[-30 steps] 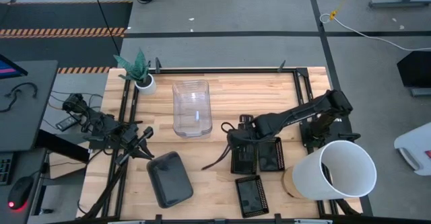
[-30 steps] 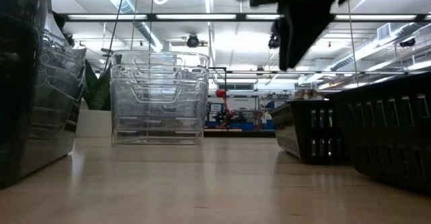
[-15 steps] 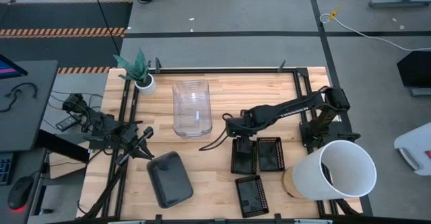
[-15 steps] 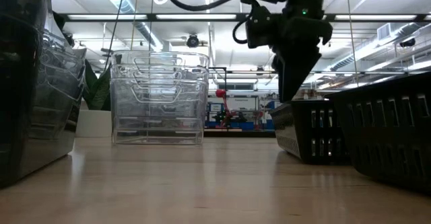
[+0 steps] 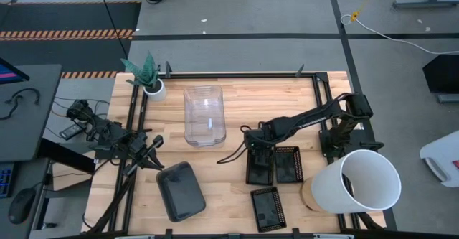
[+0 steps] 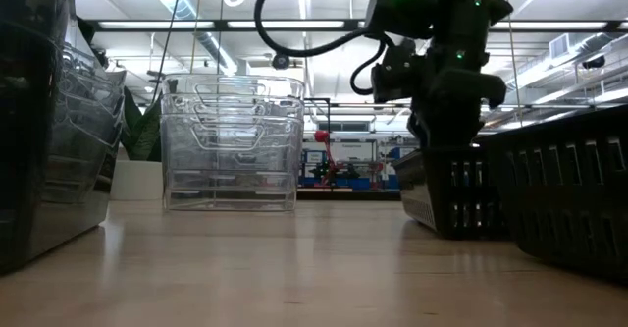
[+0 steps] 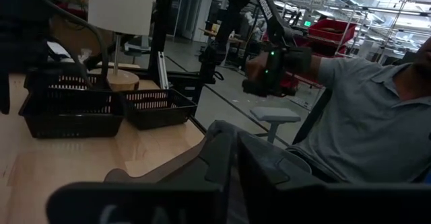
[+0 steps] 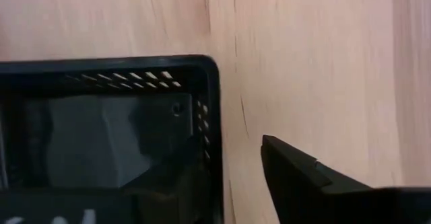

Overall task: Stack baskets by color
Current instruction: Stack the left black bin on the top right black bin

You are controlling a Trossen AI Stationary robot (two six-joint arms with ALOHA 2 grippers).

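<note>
Three black mesh baskets lie at the table's right: a pair side by side [image 5: 259,166] [image 5: 288,163] and one nearer [image 5: 267,208]. A stack of clear baskets [image 5: 204,115] stands at the far middle, and a smoky grey basket [image 5: 181,190] lies near left. My right gripper [image 8: 222,160] points steeply down, open, over the far left corner [image 8: 210,69] of the left black basket [image 6: 451,194]. One finger is inside its wall and the other finger [image 8: 289,173] is outside over bare wood, with a gap to the wall. My left gripper [image 5: 154,149] waits shut at the left edge.
A lamp with a big white shade stands at the near right corner. A small plant pot [image 5: 153,88] stands at the far left. Bare wood lies between the clear stack and the black baskets. A person [image 7: 384,123] sits beyond the table.
My right gripper has come down from above onto the far left corner of the left black basket, shifting a little across the table as it sank. The baskets have not moved.
</note>
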